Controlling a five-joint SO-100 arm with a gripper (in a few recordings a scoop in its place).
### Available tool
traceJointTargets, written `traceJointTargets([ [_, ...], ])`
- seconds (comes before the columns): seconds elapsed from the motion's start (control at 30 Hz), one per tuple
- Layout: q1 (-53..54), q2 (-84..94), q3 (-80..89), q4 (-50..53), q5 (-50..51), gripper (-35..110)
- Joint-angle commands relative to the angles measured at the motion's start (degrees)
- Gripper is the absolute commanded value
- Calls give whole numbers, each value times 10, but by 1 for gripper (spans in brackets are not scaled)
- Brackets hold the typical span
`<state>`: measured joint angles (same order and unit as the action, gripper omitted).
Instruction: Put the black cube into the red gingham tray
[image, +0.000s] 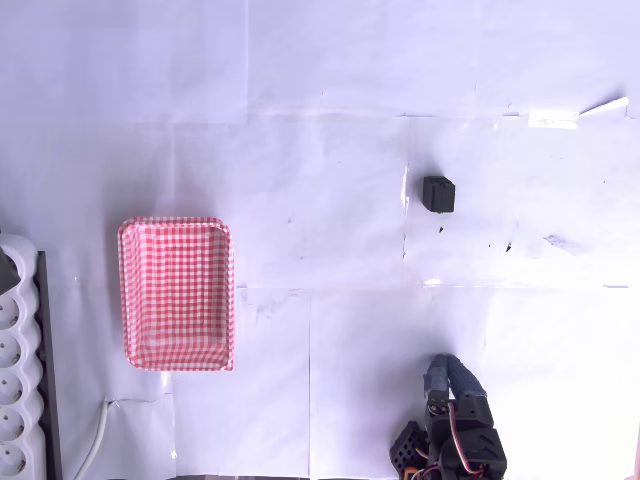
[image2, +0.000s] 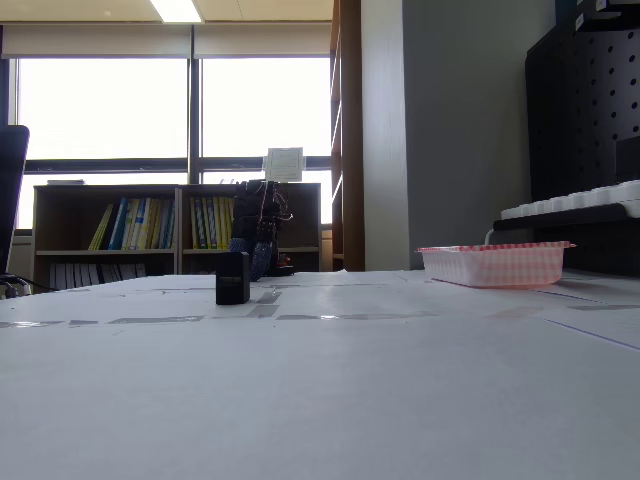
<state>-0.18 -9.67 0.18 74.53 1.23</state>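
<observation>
- well, you won't find any brand or readable writing: the books on the bookcase in the fixed view are too small to read, and the white card standing above the arm looks blank from here.
- your black cube sits alone on the white paper-covered table, in the upper right part of the overhead view; in the fixed view the cube stands upright on the table top.
- your gripper is at the bottom edge of the overhead view, folded back over the arm's base, with the blue fingers pointing up the picture toward the cube; the cube lies well apart from it, roughly straight ahead.
- nothing is between the fingers, and you can tell from the overhead view that they are closed.
- the red gingham tray lies flat at the left of the overhead view, far from both cube and gripper, and nothing rests in it.
- a white power strip runs along the left edge, just beside the tray.
</observation>
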Motion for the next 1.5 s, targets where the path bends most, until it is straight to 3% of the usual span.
traceJointTargets([
  [0.0,-5,-6,6,23,10,1],
  [0.13,-1,-6,6,28,66,1],
  [0.5,-11,9,6,13,56,1],
  [0.57,0,57,6,-20,112,1],
  [0.6,19,92,6,-64,178,1],
  [0.73,33,232,6,-333,64,3],
  [1.0,33,445,12,-659,53,10],
  [1.47,11,785,56,-1079,-23,44],
])
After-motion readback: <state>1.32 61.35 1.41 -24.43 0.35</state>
